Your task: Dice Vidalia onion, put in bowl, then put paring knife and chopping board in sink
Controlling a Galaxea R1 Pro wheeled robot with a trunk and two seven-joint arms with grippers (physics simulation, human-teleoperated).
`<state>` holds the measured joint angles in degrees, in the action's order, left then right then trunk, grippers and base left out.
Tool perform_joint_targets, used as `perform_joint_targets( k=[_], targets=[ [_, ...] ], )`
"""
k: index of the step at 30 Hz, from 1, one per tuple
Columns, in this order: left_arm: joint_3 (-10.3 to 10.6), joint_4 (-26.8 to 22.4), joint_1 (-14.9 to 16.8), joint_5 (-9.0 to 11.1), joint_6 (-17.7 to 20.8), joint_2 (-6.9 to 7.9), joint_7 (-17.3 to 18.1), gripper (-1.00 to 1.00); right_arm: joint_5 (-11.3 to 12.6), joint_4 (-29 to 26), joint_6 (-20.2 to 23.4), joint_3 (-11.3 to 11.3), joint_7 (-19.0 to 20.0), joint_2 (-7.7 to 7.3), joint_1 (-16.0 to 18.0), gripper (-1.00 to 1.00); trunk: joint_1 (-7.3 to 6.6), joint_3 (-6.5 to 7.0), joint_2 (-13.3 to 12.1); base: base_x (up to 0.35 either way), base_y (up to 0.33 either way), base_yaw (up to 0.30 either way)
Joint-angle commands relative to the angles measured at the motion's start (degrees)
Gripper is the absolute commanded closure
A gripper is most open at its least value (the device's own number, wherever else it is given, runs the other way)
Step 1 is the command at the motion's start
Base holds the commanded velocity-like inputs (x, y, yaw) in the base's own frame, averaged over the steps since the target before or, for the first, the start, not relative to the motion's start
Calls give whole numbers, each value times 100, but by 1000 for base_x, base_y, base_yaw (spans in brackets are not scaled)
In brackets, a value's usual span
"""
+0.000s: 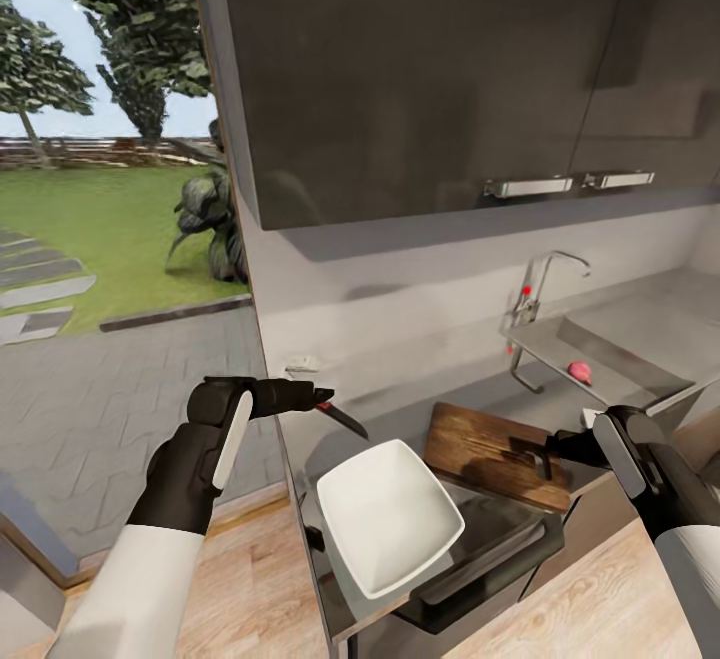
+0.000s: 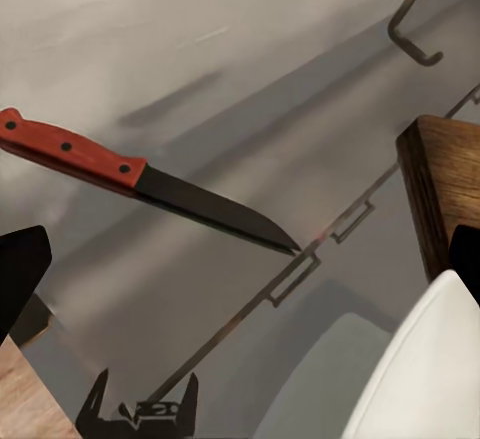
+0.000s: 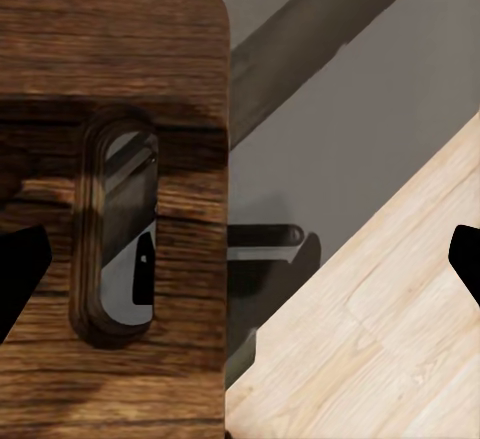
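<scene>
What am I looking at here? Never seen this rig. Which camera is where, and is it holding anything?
It's a simulated wheeled robot with two arms. The big picture comes from a camera on its head; the other two look out from each wrist. On the grey countertop sit a white bowl and a wooden chopping board. A small pink round thing, probably the onion, lies in the sink by the tap. The left end effector is open, with a red-handled knife just ahead of it, not gripped. The right end effector is open over the board's end. Nothing is held.
</scene>
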<state>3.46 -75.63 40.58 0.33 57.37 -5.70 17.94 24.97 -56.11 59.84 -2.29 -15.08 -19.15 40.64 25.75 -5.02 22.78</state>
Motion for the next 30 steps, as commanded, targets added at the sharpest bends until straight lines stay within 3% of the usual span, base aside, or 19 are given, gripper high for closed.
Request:
perform_joint_targets(
  k=[1,30],
  targets=[
    [-3,-4,7,2,29,-2,7,-100,60,-5,16,0,-51,-1,5,-100,4,-19,14,0,0,0],
    [-3,-4,6,2,29,-2,7,-100,60,-5,16,0,-51,-1,5,-100,4,-169,14,0,0,0]
  ],
)
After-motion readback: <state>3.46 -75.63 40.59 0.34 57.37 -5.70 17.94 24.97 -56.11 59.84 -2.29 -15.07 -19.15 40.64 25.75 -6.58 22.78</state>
